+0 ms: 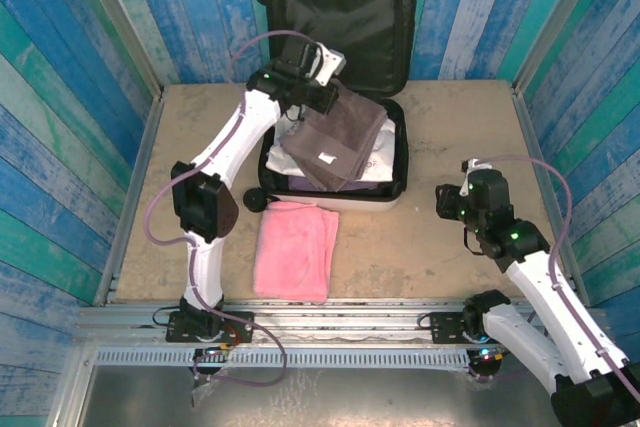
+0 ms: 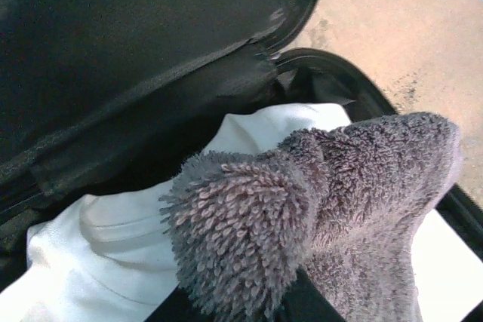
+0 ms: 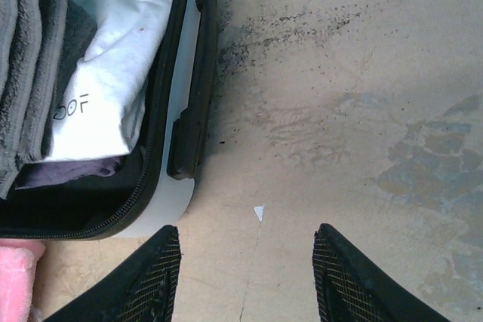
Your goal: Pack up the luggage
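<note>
Gripping a bunched corner of a grey towel [image 1: 335, 137] between nearly closed fingers, the left gripper [image 1: 322, 92] hangs over the middle of the far edge of the luggage [image 1: 401, 162], which lies open at the far middle of the table [image 1: 460, 117] with its black-lined lid upright against the blue plank wall. The towel drapes across a folded white garment [image 1: 377, 169] inside the case. Just right of the luggage, the right gripper [image 3: 247, 228] hovers over bare tabletop, jaws partly apart and holding nothing, while a folded pink towel [image 1: 295, 249] lies just in front of the case.
</note>
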